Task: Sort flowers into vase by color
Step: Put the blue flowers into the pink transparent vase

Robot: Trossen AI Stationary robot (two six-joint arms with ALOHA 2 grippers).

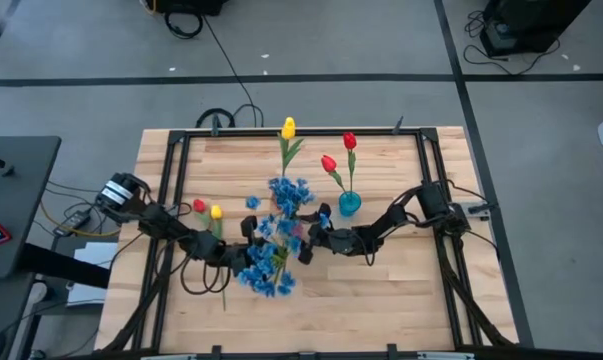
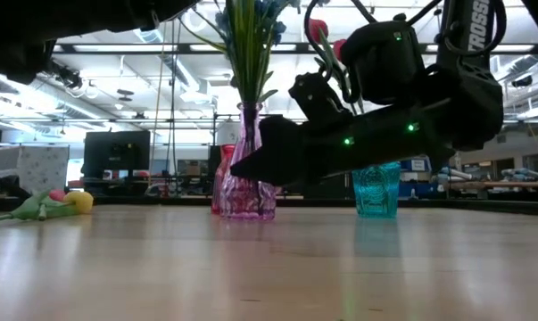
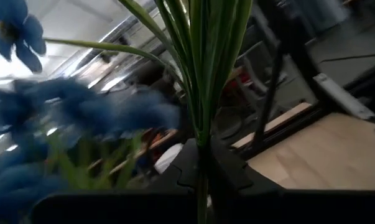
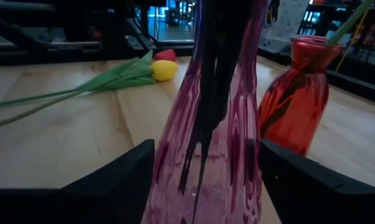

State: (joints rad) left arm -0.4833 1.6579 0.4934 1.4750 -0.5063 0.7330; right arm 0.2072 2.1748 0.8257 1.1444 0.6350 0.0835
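My left gripper (image 1: pixel 239 255) is shut on a bunch of blue flowers (image 1: pixel 266 272), held above the table near its front middle. Its green stems (image 3: pixel 199 93) and blurred blue blossoms (image 3: pixel 63 118) fill the left wrist view. A purple vase (image 4: pixel 212 137) stands on the table holding blue flowers (image 1: pixel 291 195). My right gripper (image 1: pixel 319 237) is open, with one finger on each side of the vase's lower body. A red vase (image 4: pixel 296 93) stands just behind it with a yellow tulip (image 1: pixel 288 128). A teal vase (image 1: pixel 349 204) holds two red tulips (image 1: pixel 339 152). My left gripper pinches the blue bunch low on its green stems (image 3: pixel 201 152) between its two fingers. The leaves and blossoms spread out beyond the fingers. The bunch is lifted clear of the table. My right gripper's fingers (image 4: pixel 119 180) flank the purple vase level, from the table's right; I cannot tell whether they touch it.
A red tulip (image 1: pixel 199 206) and a yellow tulip (image 1: pixel 216 212) lie on the table at the left; they also show in the right wrist view (image 4: pixel 159 65). A black frame (image 1: pixel 181 180) runs around the table. Bare wood lies along the near edge.
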